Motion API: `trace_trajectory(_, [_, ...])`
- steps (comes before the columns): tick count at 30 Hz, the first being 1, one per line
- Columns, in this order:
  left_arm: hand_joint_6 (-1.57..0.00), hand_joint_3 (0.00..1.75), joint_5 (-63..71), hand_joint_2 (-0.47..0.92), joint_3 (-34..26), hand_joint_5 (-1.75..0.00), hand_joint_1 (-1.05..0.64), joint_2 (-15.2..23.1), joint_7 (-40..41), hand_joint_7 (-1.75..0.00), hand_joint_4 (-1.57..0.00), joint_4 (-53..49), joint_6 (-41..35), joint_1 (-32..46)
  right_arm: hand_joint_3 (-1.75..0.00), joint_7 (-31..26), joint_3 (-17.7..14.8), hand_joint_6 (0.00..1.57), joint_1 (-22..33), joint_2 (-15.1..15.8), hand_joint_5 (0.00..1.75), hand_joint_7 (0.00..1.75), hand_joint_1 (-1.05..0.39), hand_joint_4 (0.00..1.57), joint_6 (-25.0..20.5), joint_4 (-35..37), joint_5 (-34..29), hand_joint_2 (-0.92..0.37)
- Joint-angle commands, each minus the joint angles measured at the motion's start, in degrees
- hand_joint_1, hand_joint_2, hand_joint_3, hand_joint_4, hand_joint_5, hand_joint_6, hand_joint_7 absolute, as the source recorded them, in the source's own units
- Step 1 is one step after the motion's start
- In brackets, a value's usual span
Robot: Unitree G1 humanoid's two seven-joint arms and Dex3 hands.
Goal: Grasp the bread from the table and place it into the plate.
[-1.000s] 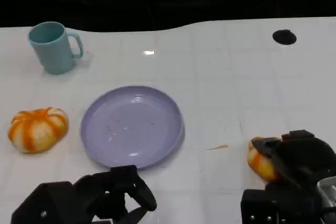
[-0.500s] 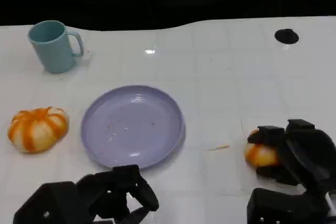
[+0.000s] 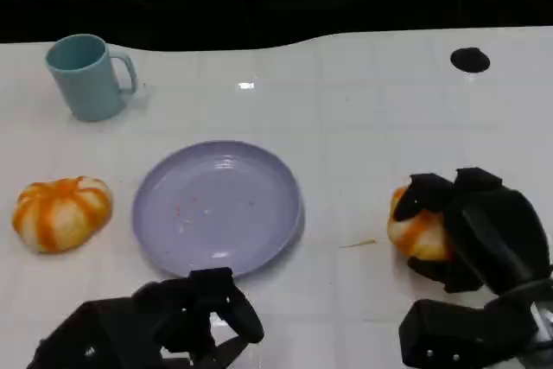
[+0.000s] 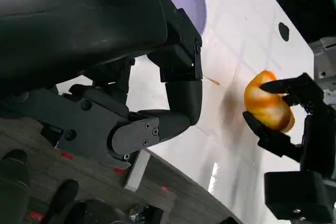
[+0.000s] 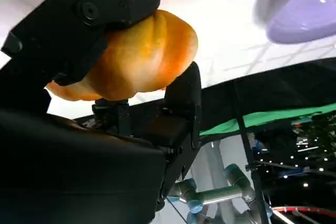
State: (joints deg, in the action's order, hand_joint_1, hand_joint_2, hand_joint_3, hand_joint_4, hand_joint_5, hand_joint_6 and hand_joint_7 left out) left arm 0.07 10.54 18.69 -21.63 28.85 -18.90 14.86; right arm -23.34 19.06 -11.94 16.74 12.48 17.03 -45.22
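Observation:
An orange, glossy bread roll (image 3: 413,229) is off the table, gripped by my right hand (image 3: 484,232) to the right of the plate. In the right wrist view black fingers (image 5: 107,9) wrap over the roll (image 5: 137,55) and one presses from beneath. The lilac plate (image 3: 216,206) lies at the table's middle with nothing in it but crumbs, and its rim (image 5: 302,9) shows beyond the roll. My left hand (image 3: 190,326) hovers at the near edge below the plate, fingers (image 4: 181,95) curled in, holding nothing. From the left wrist, the held roll (image 4: 268,106) hangs above its shadow.
A second, pumpkin-shaped orange and white bread (image 3: 62,212) lies left of the plate. A teal mug (image 3: 86,75) stands at the far left. A small dark hole (image 3: 469,60) marks the far right of the white table.
My right hand has closed on the roll, lifted it off the table and carried it a little left toward the plate. The left hand has barely moved.

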Motion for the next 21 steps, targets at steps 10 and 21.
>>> trace_trajectory(10, [-0.58, 0.65, 0.74, 0.85, 0.54, -1.75, -0.33, -0.16, 0.55, -1.47, -0.64, 0.95, -0.03, 0.90, -1.11, 10.37, 2.09, 0.67, -4.21, -6.60, 1.75, 1.74, -0.10, 0.93, -0.22, -4.67, 5.84, -0.35])
trace_trajectory(21, [-0.59, 0.65, 1.20, 0.85, 1.55, -1.75, -0.34, -0.66, 0.67, -1.46, -0.64, 2.93, -0.44, 2.20, -1.18, 11.55, 5.06, 0.67, -12.77, -14.79, 1.75, 1.75, -0.11, 0.92, 0.59, 4.88, 7.86, -0.38])
